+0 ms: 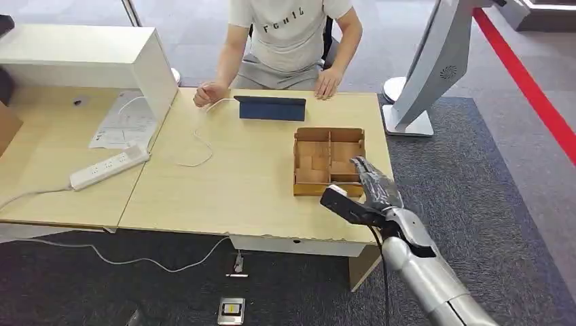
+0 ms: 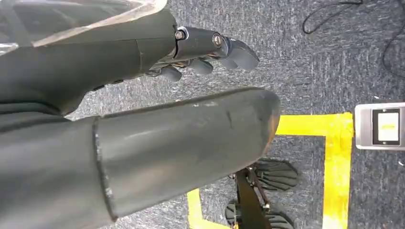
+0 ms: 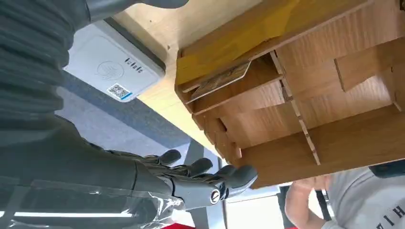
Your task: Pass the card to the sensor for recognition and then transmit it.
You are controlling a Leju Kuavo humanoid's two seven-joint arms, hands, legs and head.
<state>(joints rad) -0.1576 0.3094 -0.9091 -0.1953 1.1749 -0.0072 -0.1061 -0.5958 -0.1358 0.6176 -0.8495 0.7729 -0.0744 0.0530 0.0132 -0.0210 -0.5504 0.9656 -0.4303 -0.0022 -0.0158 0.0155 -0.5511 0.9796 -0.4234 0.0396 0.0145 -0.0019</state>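
A wooden compartment box (image 1: pixel 329 160) stands near the table's right front corner. In the right wrist view a card (image 3: pixel 222 78) leans inside one compartment of the box (image 3: pixel 305 109). A white card sensor (image 3: pixel 112 67) with a QR sticker lies on the table beside the box. In the head view my right hand (image 1: pixel 370 193) hovers over the box's near right corner, fingers stretched out and thumb apart, holding nothing. A white bit of the wrist camera peeks out by the thumb. My left hand (image 2: pixel 210 50) hangs over the carpet and holds nothing.
A person (image 1: pixel 289 34) sits across the table, both hands on its far edge. A dark blue tablet (image 1: pixel 270 107) with a white cable lies before them. A power strip (image 1: pixel 109 166), papers (image 1: pixel 126 122) and a white cabinet (image 1: pixel 88 54) are on the left. A white stand (image 1: pixel 424 75) is on the right.
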